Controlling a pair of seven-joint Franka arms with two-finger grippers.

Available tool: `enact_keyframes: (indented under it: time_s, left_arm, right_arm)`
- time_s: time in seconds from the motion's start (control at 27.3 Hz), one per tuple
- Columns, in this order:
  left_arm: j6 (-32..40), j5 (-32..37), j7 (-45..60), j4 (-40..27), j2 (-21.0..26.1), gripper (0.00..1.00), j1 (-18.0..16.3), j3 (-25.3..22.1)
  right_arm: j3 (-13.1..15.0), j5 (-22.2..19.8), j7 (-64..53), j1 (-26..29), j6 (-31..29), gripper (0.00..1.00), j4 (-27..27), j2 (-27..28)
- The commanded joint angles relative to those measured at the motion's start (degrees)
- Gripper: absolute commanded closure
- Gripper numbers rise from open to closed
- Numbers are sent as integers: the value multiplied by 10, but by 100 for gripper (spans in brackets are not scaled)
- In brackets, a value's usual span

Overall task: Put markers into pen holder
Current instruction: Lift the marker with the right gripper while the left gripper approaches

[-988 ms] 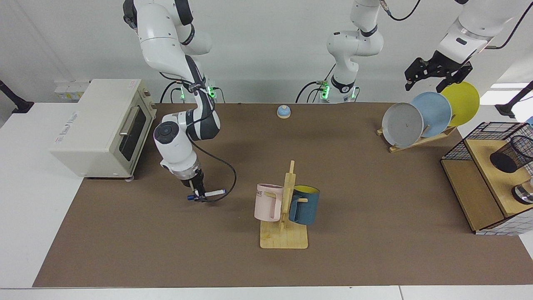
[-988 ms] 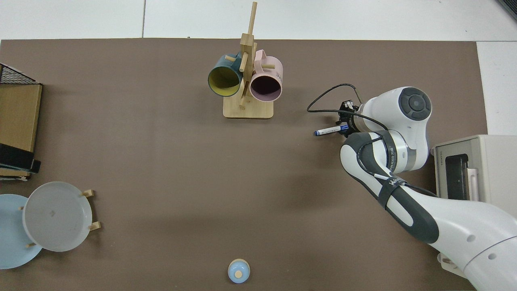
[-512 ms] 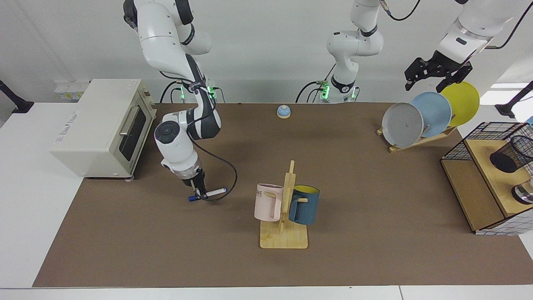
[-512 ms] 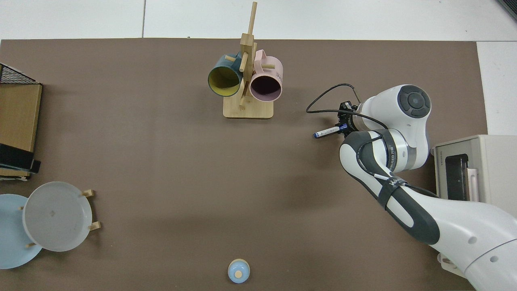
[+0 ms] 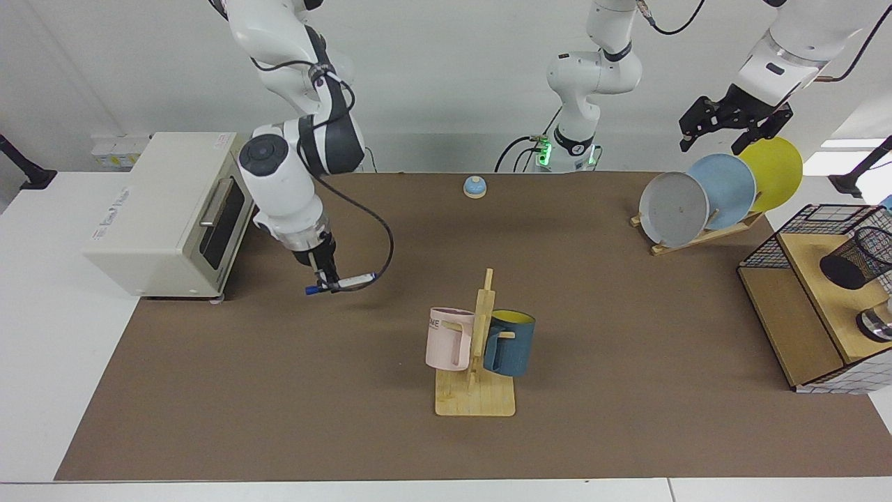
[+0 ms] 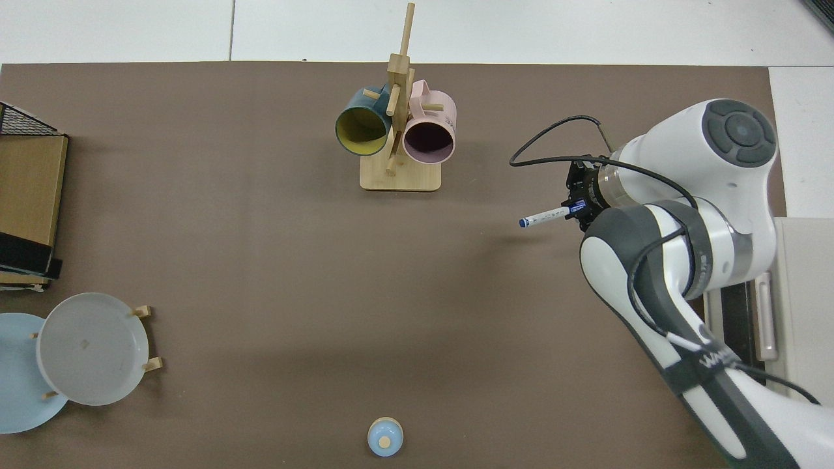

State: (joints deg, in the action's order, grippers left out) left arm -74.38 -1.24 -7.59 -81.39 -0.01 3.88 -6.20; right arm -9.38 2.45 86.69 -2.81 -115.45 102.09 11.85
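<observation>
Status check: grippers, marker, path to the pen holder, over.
Right gripper shut on marker, held above the mat. Left gripper open, waiting over plates. Pen holder far side; mug rack between.

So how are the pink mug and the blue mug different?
The pink mug is pale pink with dark lettering on its side; the blue mug is dark teal, plain outside and yellow inside. The pink one's inside looks dark pink. Both hang tipped on pegs of the same wooden mug stand, one on each side.
</observation>
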Motion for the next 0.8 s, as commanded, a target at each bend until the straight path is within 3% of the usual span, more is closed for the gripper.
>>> enact_keyframes:
  time_s: [0.0,0.18,0.33,0.51,0.77]
  left_arm:
    - [0,-2,4,-12,-13,0,-5,3]
    - [-1,-2,5,-11,-12,0,-4,8]
    - [-1,-3,2,-11,-12,0,2,14]
    - [-8,-6,-8,-11,-11,0,6,34]
    - [-12,-8,-9,-12,-11,0,8,101]
  right_arm:
    - [-5,0,51,-33,62,100,5,-68]
    - [-6,17,74,-55,109,100,-3,-120]
    - [-17,62,118,-80,135,100,-19,-129]
    - [-18,67,195,-148,115,100,-24,-131]
    - [-20,83,250,-192,68,100,-32,-129]
